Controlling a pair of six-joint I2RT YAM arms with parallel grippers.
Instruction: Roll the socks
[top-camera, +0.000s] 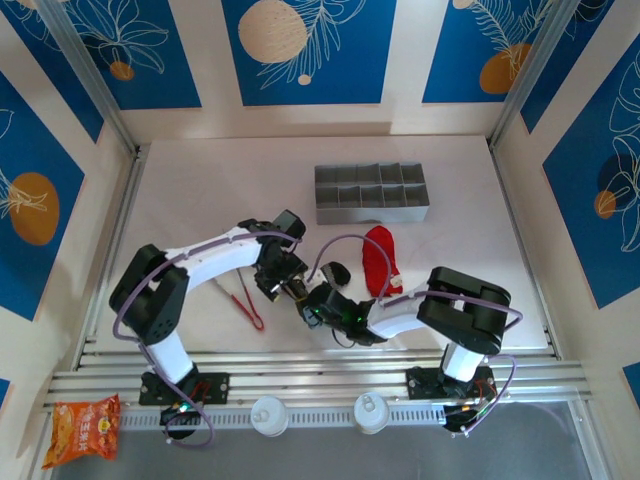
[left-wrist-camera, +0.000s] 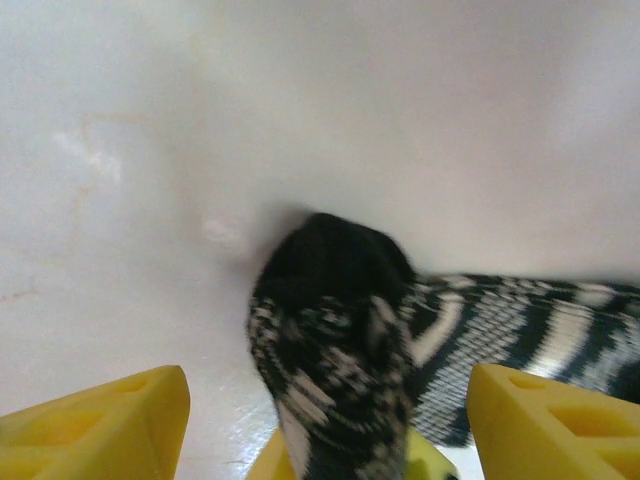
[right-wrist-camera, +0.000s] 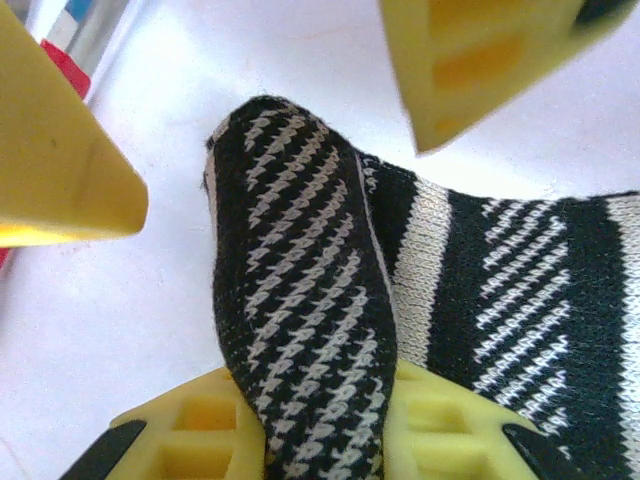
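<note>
Starting at the far left, an orange snack bag (top-camera: 85, 427) lies at the near edge, beside the left arm's base. On the white table (top-camera: 200, 200), red-handled tongs (top-camera: 248, 300) lie just left of the left gripper (top-camera: 288, 287). That gripper's yellow fingers (left-wrist-camera: 110, 420) stand wide apart, jaws open. The black sock (left-wrist-camera: 335, 270) lies between them and touches neither fingertip; its folded-up end is held by the right gripper and its grey-white striped length runs off to the right. Just right of it, nose to nose at the table's near middle, sits the right gripper (top-camera: 313, 308). Its jaws are closed on a folded-up part of the black sock, the patterned fabric pinched between the two fingers (right-wrist-camera: 200, 420) while the rest lies flat on the table. Further right the red sock (top-camera: 378, 258) lies flat, apart from both grippers, with a small white trim at its near end. Behind it, a grey divided tray (top-camera: 372, 193) stands toward the back wall.
</note>
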